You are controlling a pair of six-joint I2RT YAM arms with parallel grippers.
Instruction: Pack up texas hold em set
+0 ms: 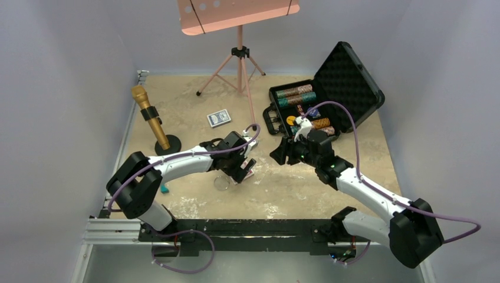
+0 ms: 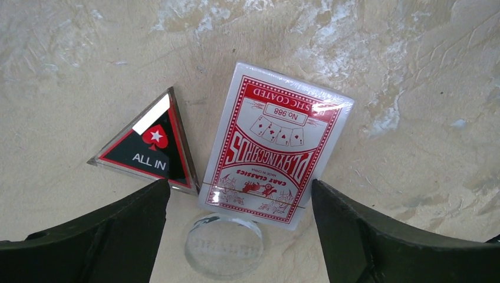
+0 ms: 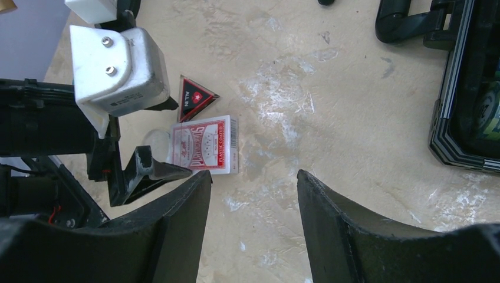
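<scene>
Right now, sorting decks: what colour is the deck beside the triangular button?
Red deck; clearest in left wrist view.

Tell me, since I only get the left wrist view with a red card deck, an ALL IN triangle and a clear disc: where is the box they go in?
Observer: The black case lies open at the far right of the table, with chips in its tray.
Operator: Is there a second deck?
Observer: Yes, a blue deck lies by itself, well left of the case.
Operator: What is the other arm doing?
Observer: The right gripper hangs open and empty between the red deck and the case.
</scene>
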